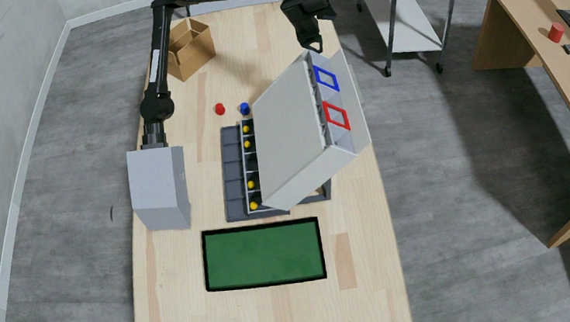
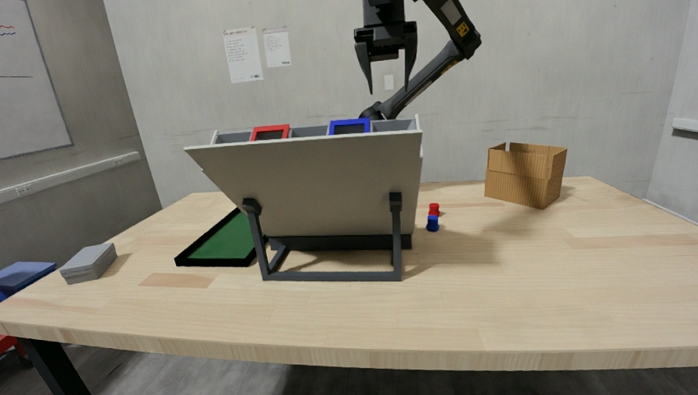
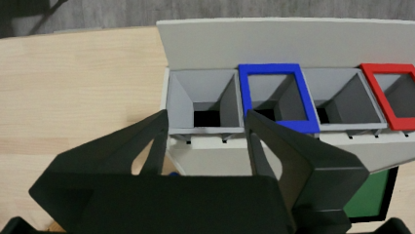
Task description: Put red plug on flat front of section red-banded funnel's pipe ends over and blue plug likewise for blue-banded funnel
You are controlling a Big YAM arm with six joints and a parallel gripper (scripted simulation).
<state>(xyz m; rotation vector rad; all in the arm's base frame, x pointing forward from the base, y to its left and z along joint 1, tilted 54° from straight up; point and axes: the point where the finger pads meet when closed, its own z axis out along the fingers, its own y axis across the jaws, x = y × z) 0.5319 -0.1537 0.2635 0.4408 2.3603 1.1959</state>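
My gripper (image 1: 315, 45) (image 2: 387, 88) (image 3: 207, 116) is open and holds nothing. It hangs above the plain end funnel (image 3: 177, 97), right beside the blue-banded funnel (image 1: 326, 77) (image 2: 348, 126) (image 3: 250, 88). The red-banded funnel (image 1: 336, 115) (image 2: 269, 132) (image 3: 375, 83) is two places further along the row. The slanted grey cover (image 1: 290, 131) (image 2: 313, 181) hides the pipes. The red plug (image 1: 220, 108) (image 2: 433, 208) and the blue plug (image 1: 244, 108) (image 2: 432, 223) stand on the table by the end of the sectioned tray (image 1: 231, 163). Several yellow marbles (image 1: 245, 128) lie in the sections; the middle section shows none.
A cardboard box (image 1: 189, 47) (image 2: 524, 174) stands at the far end of the table. A green mat (image 1: 263, 253) (image 2: 222, 242) lies past the tray's other end. A tall grey block (image 1: 158, 186) stands by the arm's base, and a flat grey box (image 2: 88, 262) lies at the table edge.
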